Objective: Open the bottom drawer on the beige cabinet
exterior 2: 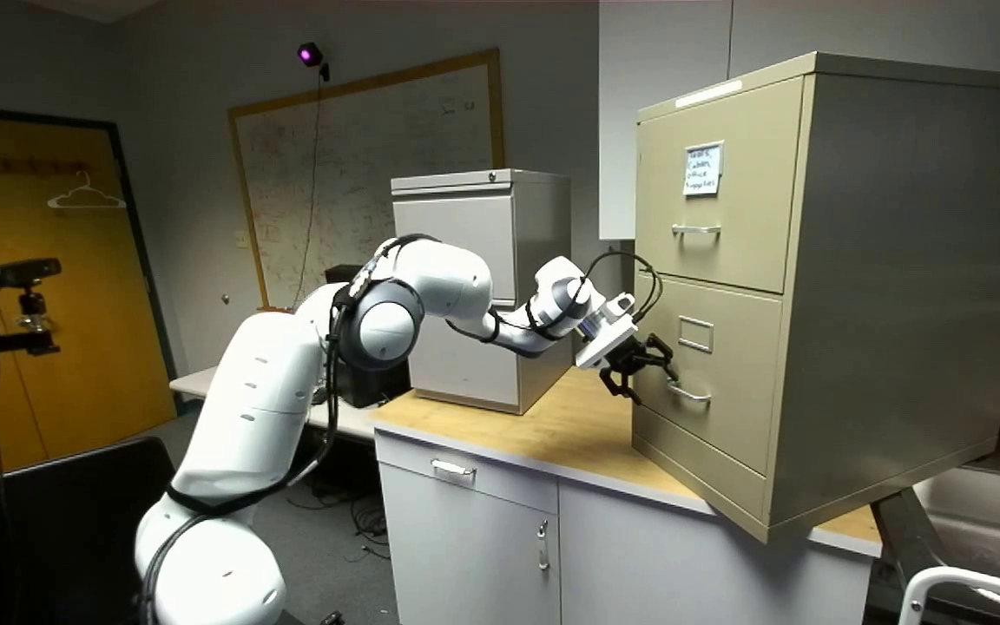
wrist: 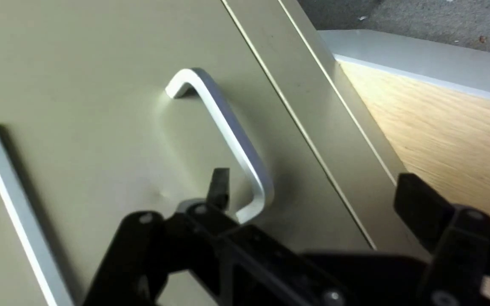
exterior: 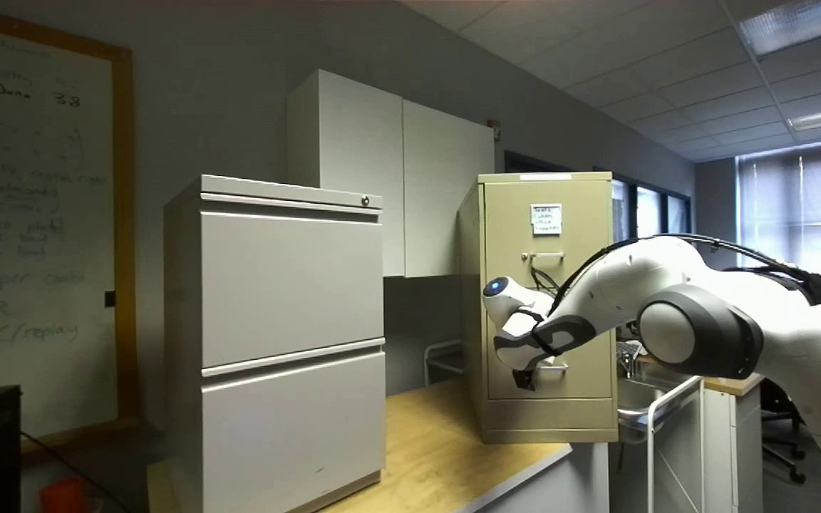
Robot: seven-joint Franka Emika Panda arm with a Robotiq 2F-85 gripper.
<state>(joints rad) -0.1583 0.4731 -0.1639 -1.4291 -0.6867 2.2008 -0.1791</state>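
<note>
Start from the beige cabinet (exterior 2: pixel 838 286), upright on the worktop (exterior 2: pixel 569 434). Find the bottom drawer (exterior 2: pixel 715 371) as its lower front, above a plain base strip (wrist: pixel 314 102); pushed in, by all appearances, and flush in both exterior views. Take its handle (wrist: pixel 233 131) as the mark.

See the claw (exterior 2: pixel 654 388) spread wide, with nothing gripped. Note the handle very near, just ahead of it. Read the long axis as lying along the drawer's width in both exterior views, slanting from upper left to lower right in the wrist view. Read the claw's gap as crossing that axis, a little askew. Note the upper finger (wrist: pixel 219 187) on the label holder (wrist: pixel 21 216) side, the lower finger (wrist: pixel 419 208) over toward base strip and worktop. Trace the handle's line between the two, far closer to the upper one. Mark the catch: at the end toward the grey cabinet (exterior 2: pixel 465 219), not at mid-bar. Cannot tell contact from near miss there.

Judge it just short of a hold. Would probably want a shift toward mid-bar, then closing across it, then a straight pull. Might slide off the end if pulled from here.
</note>
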